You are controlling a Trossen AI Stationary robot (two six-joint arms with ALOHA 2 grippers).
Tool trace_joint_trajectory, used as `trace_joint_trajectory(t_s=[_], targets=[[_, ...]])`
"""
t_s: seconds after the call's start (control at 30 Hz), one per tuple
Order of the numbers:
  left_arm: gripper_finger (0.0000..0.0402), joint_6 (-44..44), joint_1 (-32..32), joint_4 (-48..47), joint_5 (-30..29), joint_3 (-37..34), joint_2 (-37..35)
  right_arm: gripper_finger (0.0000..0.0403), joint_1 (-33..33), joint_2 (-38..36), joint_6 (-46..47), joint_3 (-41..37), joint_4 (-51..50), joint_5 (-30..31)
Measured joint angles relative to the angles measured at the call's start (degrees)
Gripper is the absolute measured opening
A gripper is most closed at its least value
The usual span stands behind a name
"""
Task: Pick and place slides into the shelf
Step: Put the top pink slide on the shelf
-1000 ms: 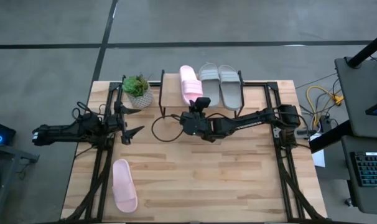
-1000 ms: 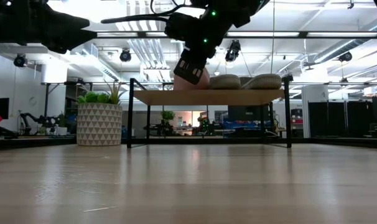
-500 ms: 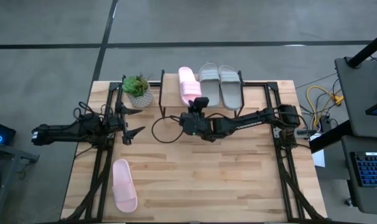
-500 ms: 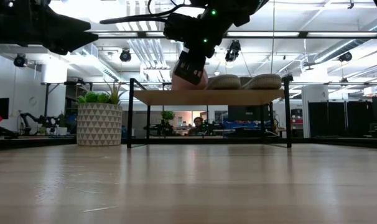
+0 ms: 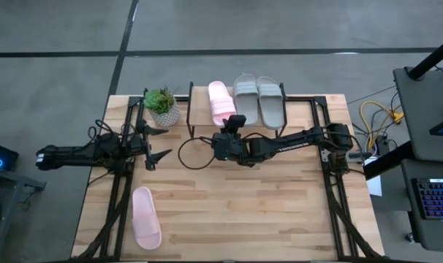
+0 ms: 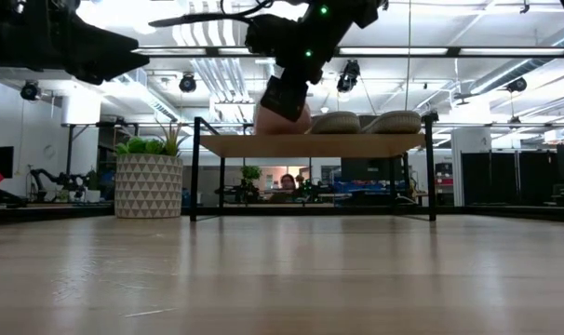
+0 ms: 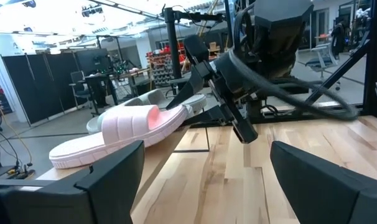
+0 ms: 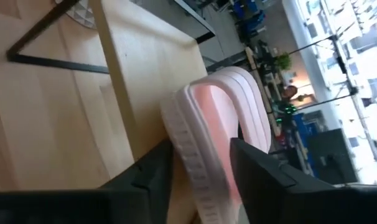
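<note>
One light pink slide (image 5: 220, 101) lies on the shelf's top board (image 6: 310, 145), beside the grey-green pair (image 5: 258, 98) on the same board. My right gripper (image 5: 235, 121) is at that slide's near end, open, with the slide's rim (image 8: 191, 155) between its fingers. The other pink slide (image 5: 145, 218) lies sole-down on the table near the front left. My left gripper (image 5: 163, 141) hovers open over the table's left side, pointing level toward the shelf, with nothing between its fingers. My right gripper comes at the pink slide's near end from the table's near side, slanting slightly down. Its fingers (image 8: 152, 167) stand on either side of the side rim. Whether they touch the rim, I cannot tell. The slide rests on the board.
A potted plant (image 5: 163, 108) in a patterned white pot stands at the shelf's left end. Black frame rails run along both table sides (image 5: 119, 197). Bare wood lies between the shelf and the front edge. A person shows far behind the shelf (image 6: 287, 181).
My right gripper has tipped a little at the shelf's near edge while staying in place. The pink slide under it has shifted slightly toward the table's left and lies on the top board. The left arm has kept still.
</note>
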Motion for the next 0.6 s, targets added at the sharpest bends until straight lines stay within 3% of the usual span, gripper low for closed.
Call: trace_joint_trajectory(t_s=[0.27,0.6], targets=[[0.0331,-0.07,0.00,-0.07,0.00,0.00,0.12,0.0202,-0.01,0.02,8.70,2.47,-9.79,-2.21],[0.0331,-0.07,0.00,-0.10,0.00,-0.07,0.56,0.0217,0.09,0.02,19.78,6.85,-20.33,-11.00]])
